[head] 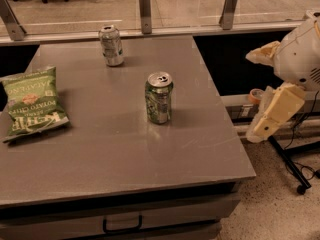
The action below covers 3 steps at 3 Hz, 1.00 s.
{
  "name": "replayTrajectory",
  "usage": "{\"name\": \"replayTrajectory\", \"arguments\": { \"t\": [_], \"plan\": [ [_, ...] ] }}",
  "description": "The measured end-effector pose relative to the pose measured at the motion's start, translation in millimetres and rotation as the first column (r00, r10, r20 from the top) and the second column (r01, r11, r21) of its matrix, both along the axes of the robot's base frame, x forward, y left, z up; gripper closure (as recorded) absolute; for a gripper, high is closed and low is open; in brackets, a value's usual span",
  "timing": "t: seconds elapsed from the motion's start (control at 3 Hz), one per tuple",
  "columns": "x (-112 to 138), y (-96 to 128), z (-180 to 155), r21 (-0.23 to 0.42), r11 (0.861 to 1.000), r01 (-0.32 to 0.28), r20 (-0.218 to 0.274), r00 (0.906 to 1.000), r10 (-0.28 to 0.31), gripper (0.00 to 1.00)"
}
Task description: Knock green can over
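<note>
Green can (pixel 159 98) upright on table (pixel 125 154) centre, tool (pixel 260 129) well right

The chip bag (pixel 34 104) reads "Jalapeño" and "Potato Chips".

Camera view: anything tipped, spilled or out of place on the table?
Nothing stands out. The green can stands upright near the middle of the table, the silver can upright at the far edge, the chip bag flat on the left. The hand hangs off the table's right side, touching nothing.
</note>
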State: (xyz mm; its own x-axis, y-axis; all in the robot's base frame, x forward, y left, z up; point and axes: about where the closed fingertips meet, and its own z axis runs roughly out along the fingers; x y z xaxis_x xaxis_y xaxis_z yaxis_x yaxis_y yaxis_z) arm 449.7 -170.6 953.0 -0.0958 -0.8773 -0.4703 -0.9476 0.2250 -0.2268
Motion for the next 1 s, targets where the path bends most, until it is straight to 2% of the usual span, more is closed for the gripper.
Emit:
{"name": "replayTrajectory", "arguments": {
  "t": [0.33,0.67,1.0],
  "plan": [
    [12.0,32.2,-24.6,0.192,0.979,-0.062,0.04,0.9977,0.055,0.0],
    [31.7,53.3,-46.0,0.394,0.918,-0.039,0.046,0.9987,0.023,0.0],
    [33.9,59.5,-40.4,0.427,0.904,-0.036,0.048,0.9987,0.017,0.0]
  ]
}}
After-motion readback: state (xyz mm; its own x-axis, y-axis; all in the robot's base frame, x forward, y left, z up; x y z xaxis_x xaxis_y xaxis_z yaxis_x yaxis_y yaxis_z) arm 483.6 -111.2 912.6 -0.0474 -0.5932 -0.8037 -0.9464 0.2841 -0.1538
